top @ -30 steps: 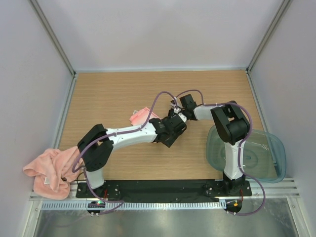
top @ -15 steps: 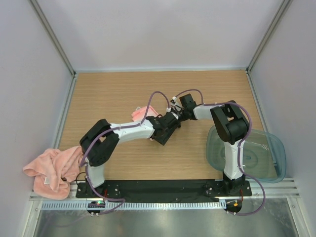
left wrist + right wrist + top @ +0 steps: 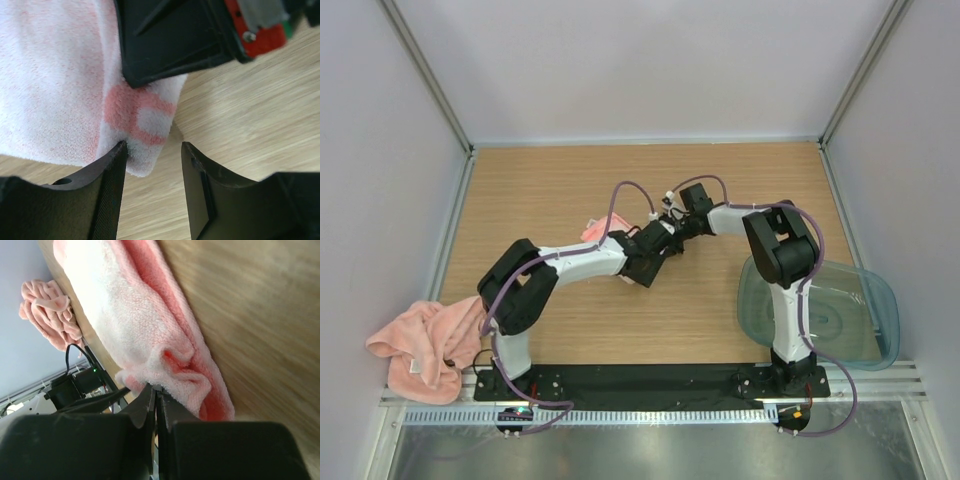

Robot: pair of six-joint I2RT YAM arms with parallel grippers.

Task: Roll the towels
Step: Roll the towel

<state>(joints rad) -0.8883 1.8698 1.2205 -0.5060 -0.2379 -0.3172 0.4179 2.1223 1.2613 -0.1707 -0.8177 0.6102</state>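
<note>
One salmon-pink towel [image 3: 596, 229] lies mid-table, mostly covered by both arms; it fills the left of the left wrist view [image 3: 60, 80] and shows as a long bunched fold in the right wrist view [image 3: 135, 325]. My right gripper [image 3: 159, 390] is shut, its tips pinching the towel's end fold; from above it sits at the towel's right end [image 3: 667, 218]. My left gripper [image 3: 152, 150] is open just beside it [image 3: 658, 240], its left finger [image 3: 107, 175] touching the towel's corner and bare wood showing between the fingers. A second towel [image 3: 415, 345] lies crumpled at the near left edge.
A translucent grey-green plastic tub [image 3: 840, 310] stands at the near right, beside the right arm's base. Grey walls enclose the wooden table [image 3: 570, 180] on three sides. The crumpled towel [image 3: 47, 310] also shows far off in the right wrist view.
Both grippers have barely shifted across the table, and about as much of the towel shows. The left jaws have narrowed somewhat.
</note>
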